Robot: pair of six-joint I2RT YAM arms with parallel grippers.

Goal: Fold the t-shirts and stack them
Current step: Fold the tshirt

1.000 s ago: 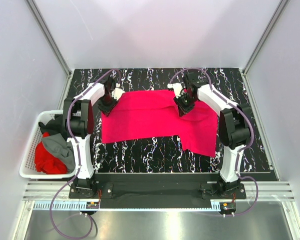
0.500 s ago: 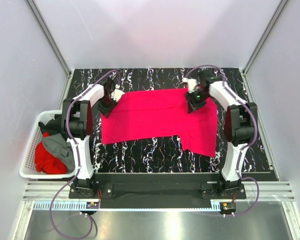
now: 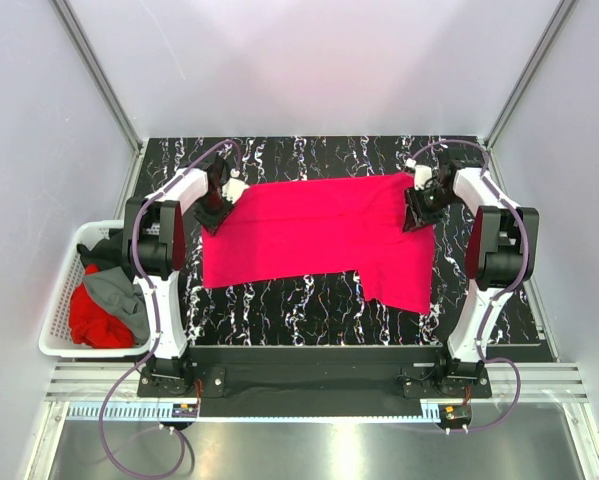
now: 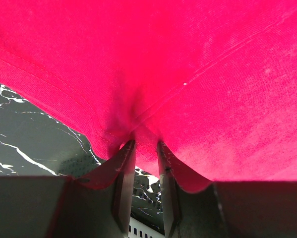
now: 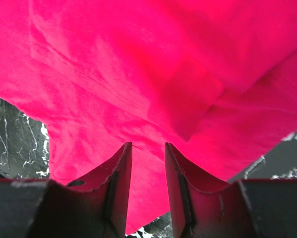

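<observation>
A bright crimson-pink t-shirt (image 3: 309,230) lies spread across the black marbled table. My left gripper (image 3: 214,215) is at its far left corner. In the left wrist view the left gripper (image 4: 146,144) is shut on a puckered bit of the shirt's hem (image 4: 188,59). My right gripper (image 3: 417,212) is at the shirt's far right corner. In the right wrist view the right gripper (image 5: 148,145) has narrowly spaced jaws with the cloth (image 5: 113,59) between them. A red shirt (image 3: 94,320), a grey shirt (image 3: 119,295) and a black shirt (image 3: 104,250) lie bunched in the basket.
A white lattice basket (image 3: 59,290) stands off the table's left edge. The table (image 3: 279,310) has bare marbled surface in front of the shirt and along the far edge. Pale walls close in the back and sides.
My right gripper has moved right and slightly back, drawing the shirt's folded far-right part out toward the right edge. The left gripper has stayed in place.
</observation>
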